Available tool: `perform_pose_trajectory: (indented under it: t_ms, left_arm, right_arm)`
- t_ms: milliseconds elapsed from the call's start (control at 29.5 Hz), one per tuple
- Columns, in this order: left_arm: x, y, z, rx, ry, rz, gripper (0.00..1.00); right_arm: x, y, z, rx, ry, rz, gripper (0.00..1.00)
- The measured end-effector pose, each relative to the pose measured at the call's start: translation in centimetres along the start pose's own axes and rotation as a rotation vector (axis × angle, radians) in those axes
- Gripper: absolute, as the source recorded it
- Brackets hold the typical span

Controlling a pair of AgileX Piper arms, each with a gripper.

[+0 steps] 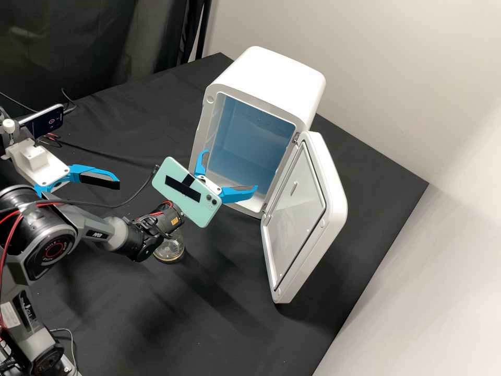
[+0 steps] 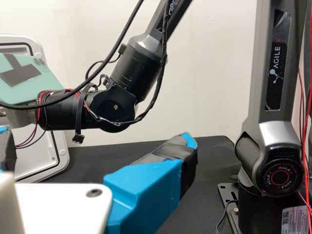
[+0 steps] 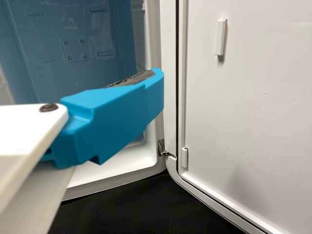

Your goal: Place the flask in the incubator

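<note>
Hovering at the mouth of the open incubator (image 1: 271,78), the right gripper (image 1: 230,169) has its two blue fingers spread wide and holds nothing. The flask (image 1: 169,251), a small clear vessel, stands upright on the black bench (image 1: 182,324), below that arm's wrist and near the front of the incubator. It is outside the chamber and touched by neither gripper. The left gripper (image 1: 78,178) hangs well apart to the far side of the bench; whether it is spread or closed cannot be told.

Judged from how things lie, the door (image 1: 308,209) is already swung out and the pick-up is the step now in hand. The next move calls for the right arm to draw back from the opening, drop toward the flask and close on its neck or body before carrying it in.

Room is tighter than it looks. The door stands out at an angle on the hinge side, and the right wrist view shows a finger (image 3: 112,117) close beside the hinge (image 3: 163,152) and the door's inner panel (image 3: 243,122). The blue-lined chamber is narrow and its front lip is raised, so the flask will likely have to clear that lip and enter squarely. A mint-green phone (image 1: 188,192) strapped to the wrist adds bulk near the frame. Open bench lies in front of the flask.
</note>
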Motion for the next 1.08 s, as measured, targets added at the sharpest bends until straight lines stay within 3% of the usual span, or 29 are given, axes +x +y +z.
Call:
perform_pose_trajectory:
  t_ms: [474,610,779,847,1084]
  left_arm:
    - [0.0,0.0,0.0,0.0,0.0,0.0,1.0]
    - [-0.5,-0.61,-0.1,-0.001,0.004,-0.023,1.0]
    - [-2.1,-1.71,-0.3,0.004,0.007,-0.069,1.0]
    - [-2.9,-1.86,-0.3,0.004,0.001,-0.075,1.0]
    - [-5.9,-1.89,-1.3,-0.027,0.031,-0.025,1.0]
  right_arm:
    - [0.0,0.0,0.0,0.0,0.0,0.0,1.0]
    - [0.0,0.0,0.0,0.0,0.0,0.0,1.0]
    - [0.0,0.0,0.0,0.0,0.0,0.0,1.0]
    - [0.0,0.0,0.0,0.0,0.0,0.0,1.0]
    - [0.0,0.0,0.0,0.0,0.0,0.0,1.0]
